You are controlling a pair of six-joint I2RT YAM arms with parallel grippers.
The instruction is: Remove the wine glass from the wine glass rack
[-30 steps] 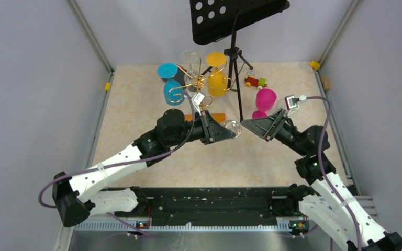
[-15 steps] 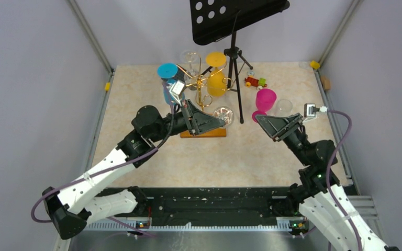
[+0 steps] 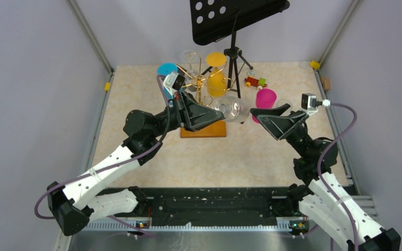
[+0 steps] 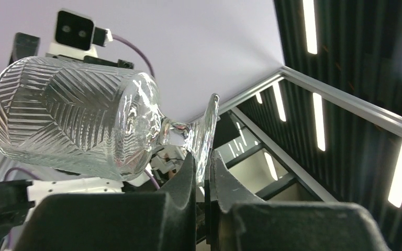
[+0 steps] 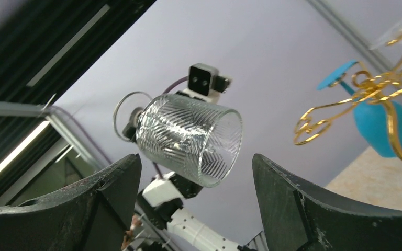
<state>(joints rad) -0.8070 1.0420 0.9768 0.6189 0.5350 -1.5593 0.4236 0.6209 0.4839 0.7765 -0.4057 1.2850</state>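
My left gripper (image 3: 220,113) is shut on the flat foot of a clear cut-pattern wine glass (image 3: 231,109) and holds it on its side in the air, right of the gold wire rack (image 3: 201,83). In the left wrist view the fingers (image 4: 186,178) pinch the foot and the glass bowl (image 4: 73,123) points left. My right gripper (image 3: 271,114) is open and empty, facing the glass's mouth a short way off. In the right wrist view the glass (image 5: 188,138) hangs between and beyond the spread fingers (image 5: 110,183), apart from them.
The rack's wooden base (image 3: 203,130) lies under my left gripper. The rack carries a blue glass (image 3: 166,70), a yellow glass (image 3: 217,78) and a clear one (image 3: 190,56). A black music stand (image 3: 234,57) rises behind; a pink glass (image 3: 266,98) and toy train (image 3: 255,81) stand right.
My left gripper has lifted the clear glass up and back, turning it on its side. My right gripper drew back to the right, then rose to face the glass.
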